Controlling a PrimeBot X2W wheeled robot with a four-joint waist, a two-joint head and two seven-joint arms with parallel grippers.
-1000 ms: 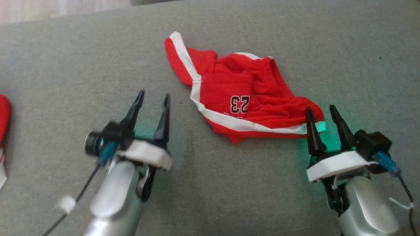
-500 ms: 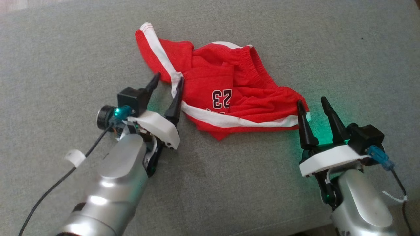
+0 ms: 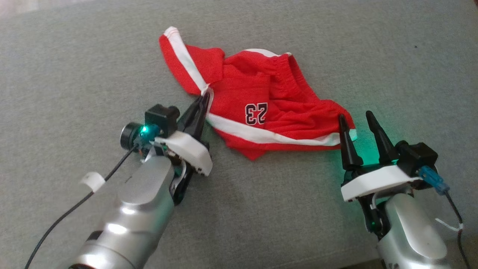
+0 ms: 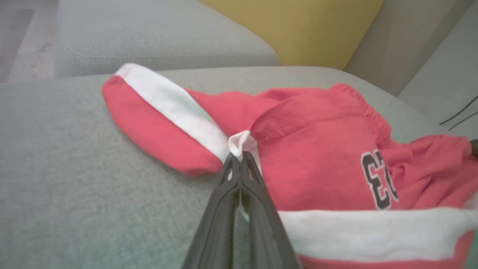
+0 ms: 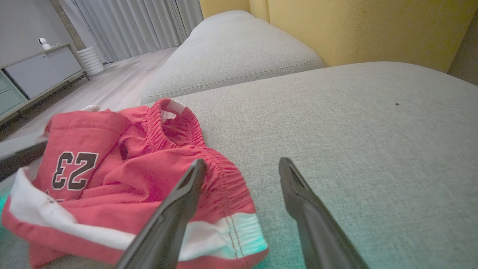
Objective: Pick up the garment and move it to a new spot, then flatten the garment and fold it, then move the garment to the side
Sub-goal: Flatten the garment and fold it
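Mid-cushion on grey sofa seat (image 3: 74,74), nearer far edge: crumpled red basketball shorts (image 3: 276,108), white side stripes, number 23.

Left pincer (image 3: 203,98) closed, pinching raised fold of white stripe on shorts' left side. Right pincer (image 3: 354,119) open at shorts' right corner, one finger over fabric, other over bare cushion, gripping nothing.

Step in hand, likely: flattening of shorts. Next move calls for short pull on fold by left pincer, then release, right pincer staying open.

Bare cushion wide toward left, right and near edges. Yellow backrest (image 4: 298,30) beyond cushion.
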